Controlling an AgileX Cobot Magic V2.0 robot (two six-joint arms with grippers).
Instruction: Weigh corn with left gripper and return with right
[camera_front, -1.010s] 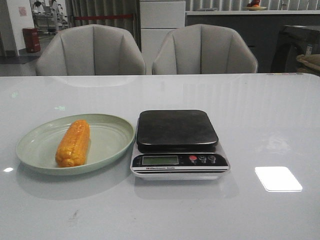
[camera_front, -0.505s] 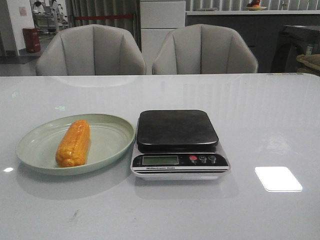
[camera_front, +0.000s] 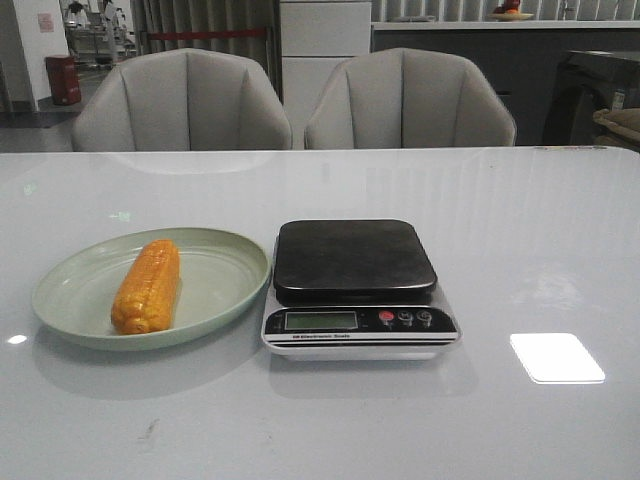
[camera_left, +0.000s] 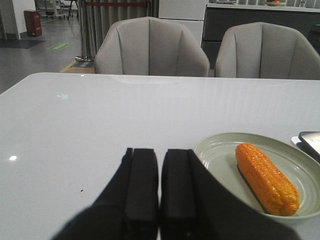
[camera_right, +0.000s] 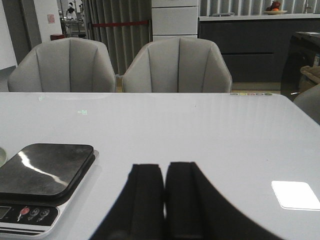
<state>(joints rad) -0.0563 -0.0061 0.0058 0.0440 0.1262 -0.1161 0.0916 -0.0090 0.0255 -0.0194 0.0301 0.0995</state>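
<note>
Black left end effector (camera_left: 160, 187) closed, level above table (camera_left: 75, 130), corn (camera_left: 266, 177) on plate (camera_left: 215, 152)

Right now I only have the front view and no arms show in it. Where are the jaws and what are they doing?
Observer: The left gripper is shut, jaws pressed together, holding nothing.
Operator: How does it sit relative to the corn?
Observer: In the left wrist view the corn lies on the plate to the right of the gripper, untouched.
Operator: And the other arm?
Observer: The right gripper is shut and empty too, with the scale off to its left, nothing on the platform.
</note>
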